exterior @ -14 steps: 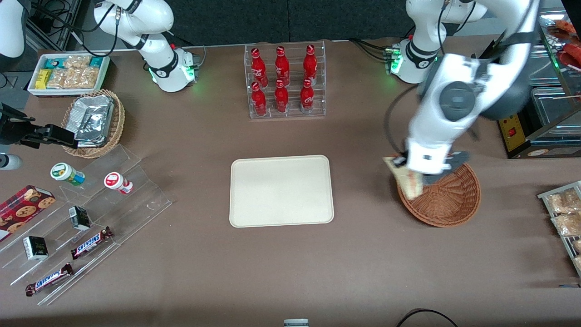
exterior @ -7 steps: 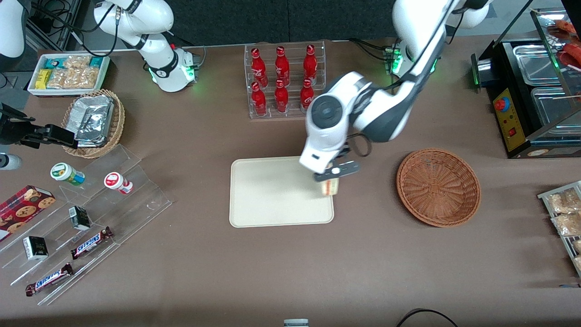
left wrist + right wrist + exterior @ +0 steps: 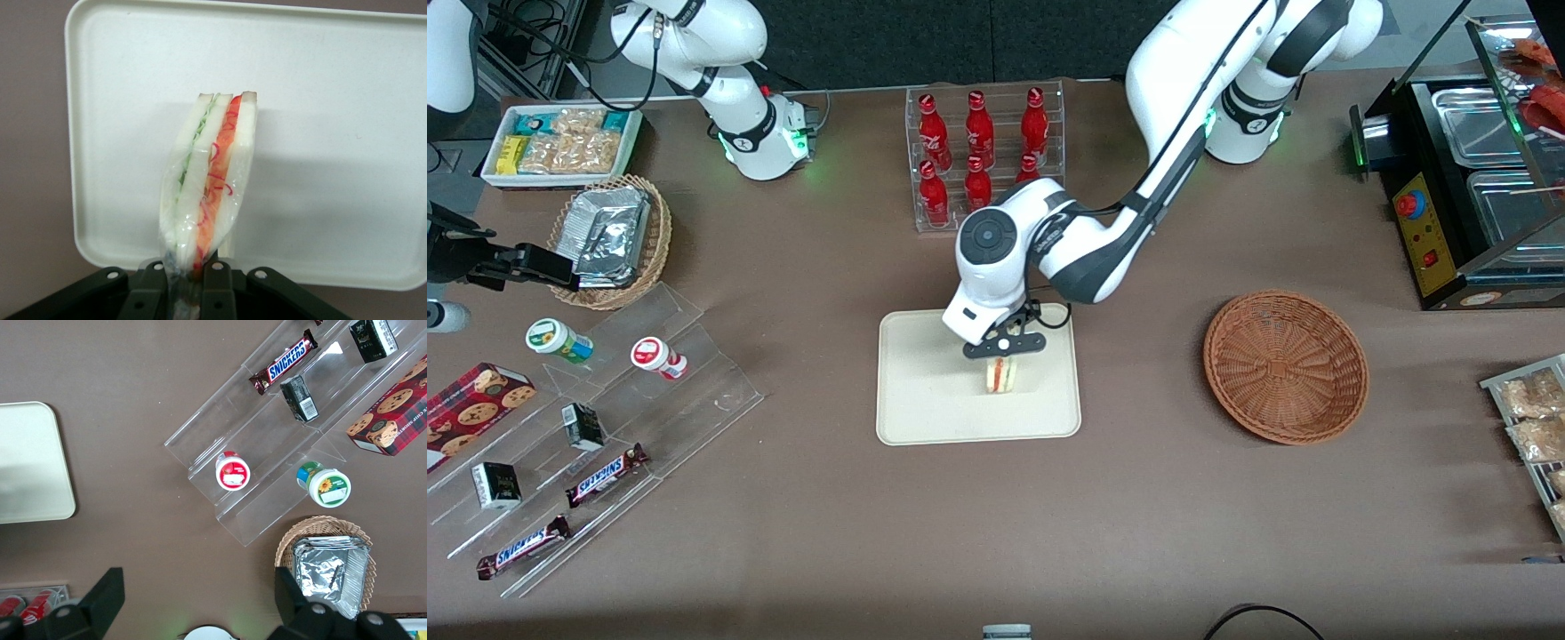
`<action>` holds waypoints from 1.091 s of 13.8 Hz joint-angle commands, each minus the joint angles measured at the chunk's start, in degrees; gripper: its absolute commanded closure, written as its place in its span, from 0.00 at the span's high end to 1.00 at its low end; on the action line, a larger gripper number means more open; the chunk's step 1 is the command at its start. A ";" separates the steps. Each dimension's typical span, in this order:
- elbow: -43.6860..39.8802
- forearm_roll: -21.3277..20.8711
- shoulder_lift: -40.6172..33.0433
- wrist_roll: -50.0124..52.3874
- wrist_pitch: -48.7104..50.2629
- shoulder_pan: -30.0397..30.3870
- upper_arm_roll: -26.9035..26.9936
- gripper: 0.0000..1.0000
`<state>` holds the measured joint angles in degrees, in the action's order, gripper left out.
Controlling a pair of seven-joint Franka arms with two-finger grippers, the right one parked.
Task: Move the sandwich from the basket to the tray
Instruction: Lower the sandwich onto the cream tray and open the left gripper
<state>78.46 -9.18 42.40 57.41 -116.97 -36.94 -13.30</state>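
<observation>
The left arm's black two-finger gripper (image 3: pixel 1003 354) hangs over the flat cream-coloured rectangular tray (image 3: pixel 925 391) with rounded corners, w/ both fingers (image 3: pixel 217 287) clamped on the clear wrap at one end of the small triangular sandwich (image 3: pixel 1000 375) of pale bread, red and green filling showing on its cut edge. In the wrist view the wedge (image 3: pixel 210 177) stands on edge above the tray (image 3: pixel 333 100); whether it touches the tray surface cannot be told.

The round reddish-brown woven wicker basket (image 3: pixel 1286 365) sits at approx. 3 o'clock from the tray, well apart, nothing in it.

At 12 o'clock from the tray stands a clear acrylic rack of red soda bottles (image 3: pixel 983 156); the arm's white elbow partly covers its nearest row. At 9 o'clock, toward the parked arm's end, is a clear stepped display stand (image 3: pixel 618 418) w/ two small round tubs, dark small boxes and Snickers bars (image 3: pixel 605 476). A red cookie box (image 3: pixel 471 409) lies beside it. A lighter tan wicker basket of silver foil packets (image 3: pixel 612 238) and a white tray of snack packets (image 3: pixel 560 142) lie at approx. 10 o'clock.
</observation>
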 commanded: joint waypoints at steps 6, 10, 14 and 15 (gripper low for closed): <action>-4.98 -4.18 5.68 4.20 -1.51 -1.64 0.91 0.00; -5.15 -5.32 4.89 4.64 -0.99 -1.64 0.91 1.00; -7.26 -4.71 0.34 7.10 5.85 -0.68 0.99 1.00; -7.35 -4.71 -1.94 8.93 7.70 0.19 0.91 1.00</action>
<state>71.12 -13.46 45.17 63.50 -113.56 -37.35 -12.84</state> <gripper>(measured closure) 0.075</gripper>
